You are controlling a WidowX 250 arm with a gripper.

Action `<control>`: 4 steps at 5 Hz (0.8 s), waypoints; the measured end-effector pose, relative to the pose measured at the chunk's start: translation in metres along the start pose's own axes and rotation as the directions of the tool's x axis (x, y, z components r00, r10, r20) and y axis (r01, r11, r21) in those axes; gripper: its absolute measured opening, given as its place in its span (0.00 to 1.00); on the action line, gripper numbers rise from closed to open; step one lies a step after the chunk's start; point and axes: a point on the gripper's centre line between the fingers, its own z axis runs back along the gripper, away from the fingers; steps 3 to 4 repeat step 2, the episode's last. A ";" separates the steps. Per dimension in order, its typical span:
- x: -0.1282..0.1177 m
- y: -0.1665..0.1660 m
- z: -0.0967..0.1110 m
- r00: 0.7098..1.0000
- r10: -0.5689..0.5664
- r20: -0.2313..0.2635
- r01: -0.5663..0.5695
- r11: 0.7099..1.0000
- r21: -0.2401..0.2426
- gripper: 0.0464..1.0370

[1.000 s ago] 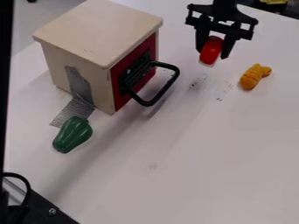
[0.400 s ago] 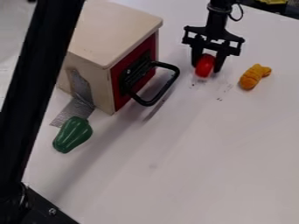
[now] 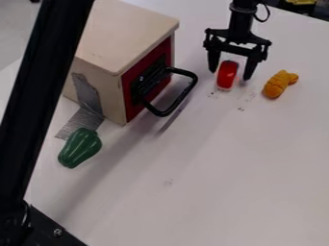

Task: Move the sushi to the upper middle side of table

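The gripper (image 3: pixel 230 76) hangs over the upper middle-right part of the table, its two fingers spread open. Between them is the sushi (image 3: pixel 227 75), red on top with a pale underside, with a gap to the finger on either side. The sushi appears to rest on the white table (image 3: pixel 212 158), right of the wooden box's black handle.
A wooden box (image 3: pixel 122 33) with a red front and a black handle (image 3: pixel 168 109) stands at the upper left. Below it lies a green pepper (image 3: pixel 80 147). An orange toy (image 3: pixel 279 84) lies right of the gripper. A black arm part (image 3: pixel 45 91) crosses the left side.
The gripper has come down and slightly left with the sushi, and its fingers have opened around it. The black arm part has swung into view on the left.
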 end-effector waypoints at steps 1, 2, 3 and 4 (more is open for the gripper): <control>0.005 -0.003 0.051 0.994 -0.018 0.105 0.019 1.000 -0.013 0.96; 0.002 -0.006 0.090 0.977 -0.048 0.209 0.051 0.999 -0.005 0.96; 0.002 -0.006 0.090 0.977 -0.048 0.209 0.051 0.999 -0.005 0.96; 0.002 -0.006 0.090 0.977 -0.048 0.209 0.051 0.999 -0.005 0.96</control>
